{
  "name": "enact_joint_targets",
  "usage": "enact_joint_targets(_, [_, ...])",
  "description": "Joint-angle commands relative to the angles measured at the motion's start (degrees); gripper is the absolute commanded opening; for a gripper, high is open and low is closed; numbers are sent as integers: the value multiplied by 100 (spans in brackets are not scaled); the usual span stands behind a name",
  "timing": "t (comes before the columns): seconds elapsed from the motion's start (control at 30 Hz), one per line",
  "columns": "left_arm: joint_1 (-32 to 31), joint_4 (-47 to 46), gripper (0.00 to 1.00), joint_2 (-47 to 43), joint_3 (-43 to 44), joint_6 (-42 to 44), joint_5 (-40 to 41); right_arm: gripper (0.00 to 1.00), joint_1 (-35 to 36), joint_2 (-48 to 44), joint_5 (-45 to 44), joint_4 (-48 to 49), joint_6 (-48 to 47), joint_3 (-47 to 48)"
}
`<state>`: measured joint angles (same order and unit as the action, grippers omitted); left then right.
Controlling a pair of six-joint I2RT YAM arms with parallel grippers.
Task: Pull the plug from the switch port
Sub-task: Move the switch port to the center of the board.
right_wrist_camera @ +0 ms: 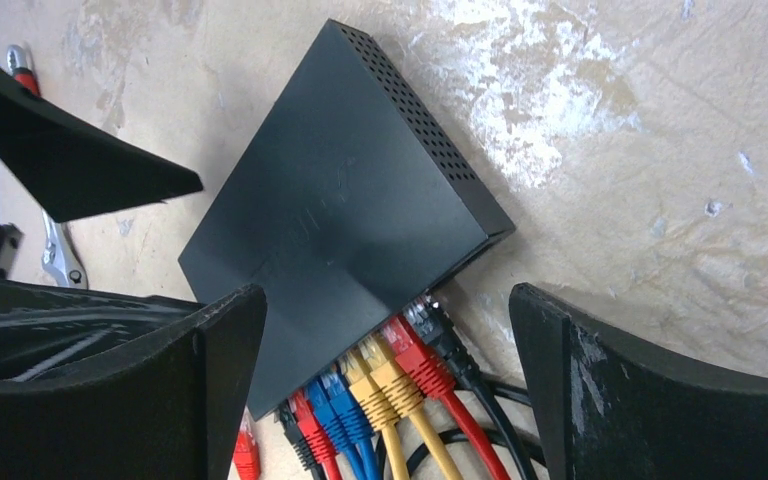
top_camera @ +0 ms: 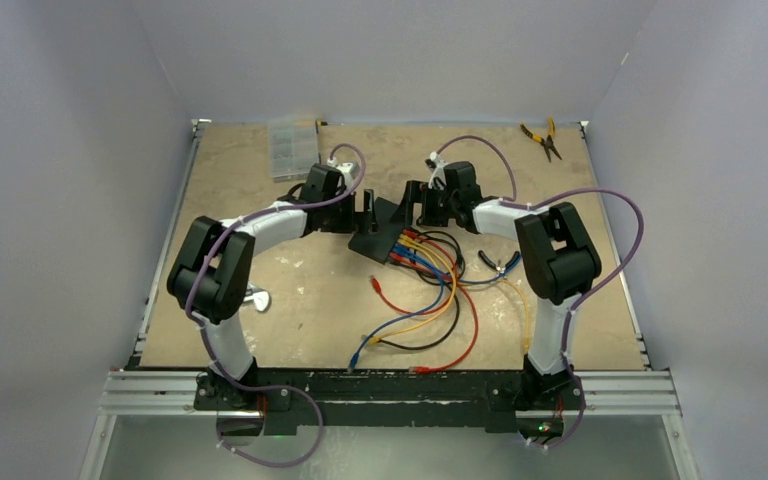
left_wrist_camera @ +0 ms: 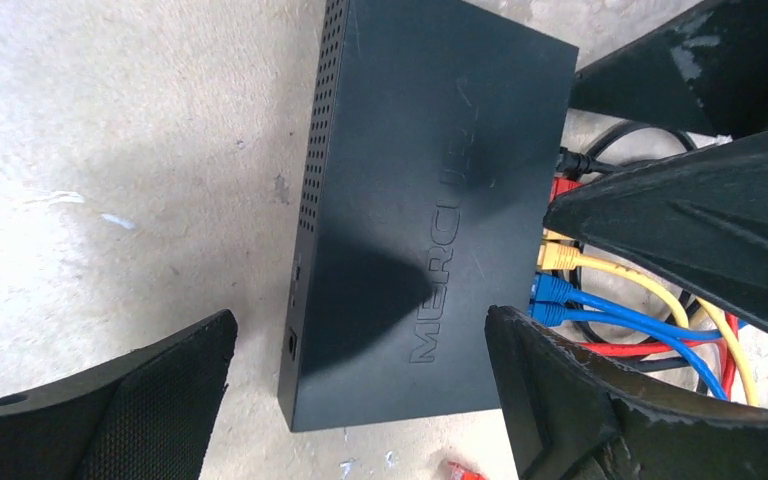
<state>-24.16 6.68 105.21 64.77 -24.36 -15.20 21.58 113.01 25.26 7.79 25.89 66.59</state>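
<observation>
We saw plain pale-grey walls (top_camera: 60,150) closing in on three sides a worn tan tabletop (top_camera: 300,330) with white scuffs. It was evenly lit, and a silver aluminium rail (top_camera: 150,395) ran along its near edge.

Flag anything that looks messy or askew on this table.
The switch lies skewed to the edges of the table. Its coloured cables sprawl toward the near edge in a crossing tangle, with several far ends lying loose.

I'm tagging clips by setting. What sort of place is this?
Probably a robot lab test cell, not a real network room: a scuffed tabletop boxed in by plain white walls, a switch with coloured patch cables, pliers at the far edge.
</observation>
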Motion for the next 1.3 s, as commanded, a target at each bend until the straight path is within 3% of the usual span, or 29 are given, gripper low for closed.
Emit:
enact_joint_targets(0.0, [17,-427,92,250,5,-132,-431,95,5,267,41,-87,-66,204])
enact_joint_targets(0.27, [17,-1016,84,173,-553,-512,-882,93,178,563,246,-189,-93,499])
enact_joint_targets(0.8, [8,-1162,72,-1150,-1795,-1126,-603,92,812,610,686,-262,-60,607])
enact_joint_targets(1.27, [8,-485,70,-2612,-2559,-1346,-25,90,1241,83,998,194,294,-231])
